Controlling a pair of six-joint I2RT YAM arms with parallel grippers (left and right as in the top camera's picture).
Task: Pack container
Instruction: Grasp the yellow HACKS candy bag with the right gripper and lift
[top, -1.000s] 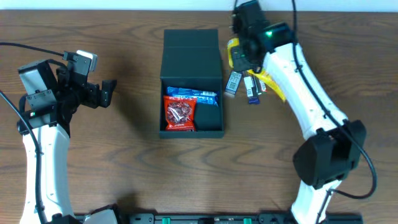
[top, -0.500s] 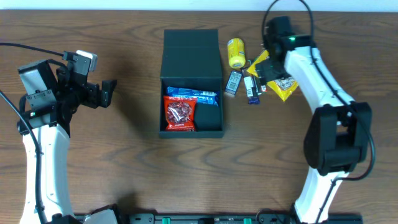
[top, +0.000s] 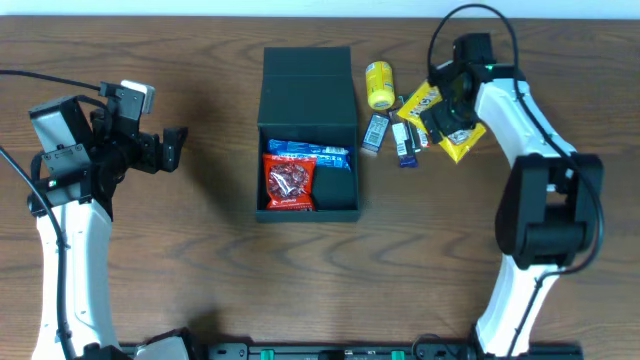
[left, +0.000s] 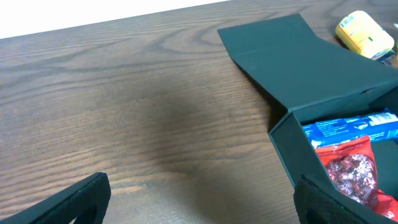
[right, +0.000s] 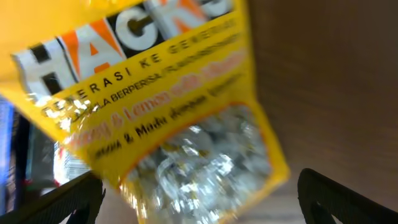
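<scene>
The container (top: 308, 85), a matte black square box, lies with its lid flap folded back, and it also shows in the left wrist view (left: 298, 56). Inside lie a blue packet (top: 306, 153) and a red packet (top: 288, 183). My right gripper (top: 450, 112) hovers open over a yellow snack packet (top: 458, 140). In the blurred right wrist view that packet (right: 161, 93) fills the space between the gripper's (right: 202, 205) wide-apart fingers, which do not touch it. My left gripper (top: 176, 148) stands open and empty left of the box, above bare wood (left: 199, 199).
A yellow round tub (top: 379, 84) lies right of the lid. Three small packets (top: 375, 131) (top: 403, 143) lie between the box and the yellow packet. The table's far edge runs just behind the box.
My right arm has swung right, from beside the yellow tub to over the yellow packet, and its jaws now stand wide. The left arm has not moved.
</scene>
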